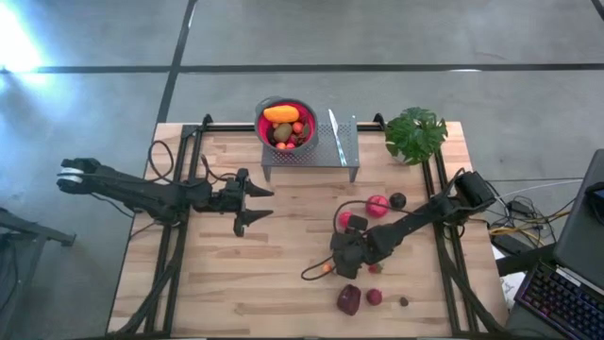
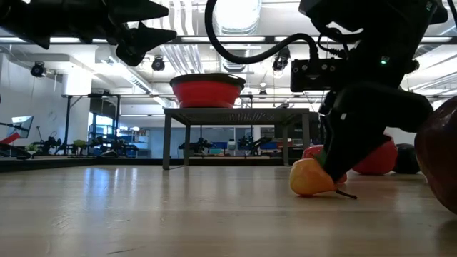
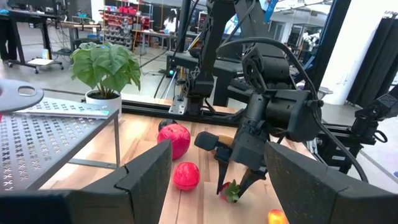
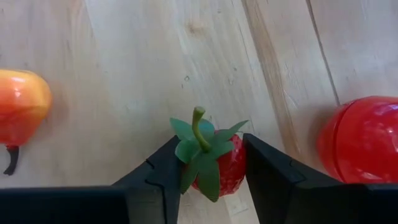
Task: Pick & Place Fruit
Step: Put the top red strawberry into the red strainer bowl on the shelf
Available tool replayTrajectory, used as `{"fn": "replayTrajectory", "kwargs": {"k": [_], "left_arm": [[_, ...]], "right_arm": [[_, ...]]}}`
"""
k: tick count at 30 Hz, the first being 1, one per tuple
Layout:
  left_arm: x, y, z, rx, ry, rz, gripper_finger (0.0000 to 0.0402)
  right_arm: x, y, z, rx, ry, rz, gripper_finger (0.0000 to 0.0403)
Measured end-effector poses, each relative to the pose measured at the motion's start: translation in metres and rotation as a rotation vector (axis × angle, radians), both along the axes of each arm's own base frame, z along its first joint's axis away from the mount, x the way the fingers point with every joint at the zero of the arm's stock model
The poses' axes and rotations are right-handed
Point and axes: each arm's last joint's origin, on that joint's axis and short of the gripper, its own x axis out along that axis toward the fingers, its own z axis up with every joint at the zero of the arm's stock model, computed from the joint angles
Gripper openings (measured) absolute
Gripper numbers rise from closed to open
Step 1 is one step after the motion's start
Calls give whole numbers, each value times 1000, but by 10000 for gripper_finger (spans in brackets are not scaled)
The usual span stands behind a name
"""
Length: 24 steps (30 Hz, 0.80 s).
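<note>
A small red strawberry (image 4: 217, 167) with a green leaf cap lies on the wooden table, and my right gripper (image 4: 211, 171) is shut on it; in the high view the gripper (image 1: 342, 257) hides it. An orange-yellow fruit (image 1: 327, 269) lies just beside it. Red apples (image 1: 377, 205) and a dark maroon fruit (image 1: 349, 299) lie around. A red-lined bowl (image 1: 285, 123) with several fruits sits on a perforated metal stand (image 1: 321, 153). My left gripper (image 1: 269, 204) hovers open and level above the table's left half, touching nothing. My right gripper pinches the strawberry's red body (image 4: 235, 163) between its two fingers, one on each side, just behind the leaf cap. The fingers slant steeply down from above and from the table's right. The strawberry is tipped on its side, stem toward my left arm, with its lower side at the tabletop (image 3: 231, 194).
A green potted plant (image 1: 415, 132) stands at the far right corner. A small dark fruit (image 1: 397, 200), a small red one (image 1: 374, 297) and a tiny brown one (image 1: 403, 301) lie close to my right arm. Bare wood spreads over the near left (image 1: 217, 283).
</note>
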Motion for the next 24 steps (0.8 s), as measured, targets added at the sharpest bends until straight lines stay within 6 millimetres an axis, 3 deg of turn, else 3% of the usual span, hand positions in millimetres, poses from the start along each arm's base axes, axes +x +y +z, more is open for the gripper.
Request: {"fn": "replayTrajectory", "kwargs": {"k": [6,12,19,24], "left_arm": [[0,0,-1,1,5,0,262],[0,0,-4,30,36,0,262],[6,-1,-16,218,121,-6,262],[20,-7,-22,287,167,-38,261]], "right_arm": [[-1,0,7,13,-14,10,148],[0,3,31,45,-79,56,140],[-1,3,66,69,-183,94,146],[-3,1,81,42,-236,93,146]]}}
